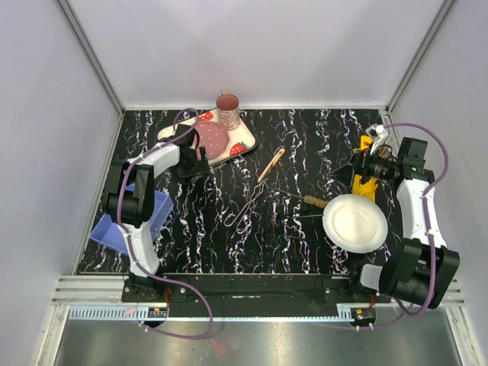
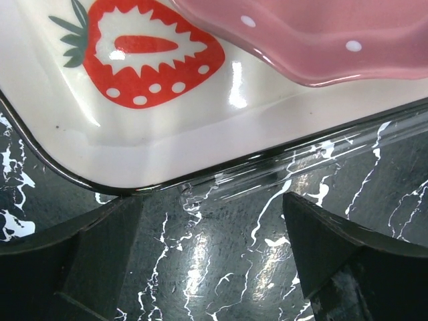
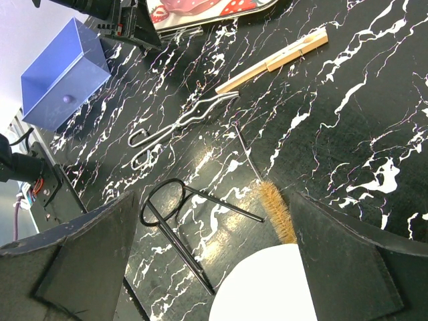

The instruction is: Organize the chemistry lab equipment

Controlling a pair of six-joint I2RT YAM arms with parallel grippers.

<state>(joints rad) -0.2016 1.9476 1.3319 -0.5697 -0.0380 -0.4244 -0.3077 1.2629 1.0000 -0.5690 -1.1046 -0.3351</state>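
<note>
Left end effector (image 2: 210,200) is spread wide, its jaws low over the black marbled tabletop (image 2: 221,267). A clear glass test tube (image 2: 301,164) lies just ahead of them, flat alongside the rim of the strawberry tray (image 2: 134,157). From above, that tray sits toward 11 o'clock, with a pink mug (image 1: 228,110) at its far end. Right end effector (image 3: 212,200) is also spread, gripping nothing, hovering at 3 o'clock beside the white plate (image 1: 355,223). Near the middle lie a wooden clamp (image 1: 271,165) and, at its 7 o'clock, a bent wire tong (image 1: 245,207). A black wire loop (image 3: 177,221) and a small bristle brush (image 3: 277,212) lie just beside the plate. A blue bin (image 1: 130,221) stands at 9 o'clock.
</note>
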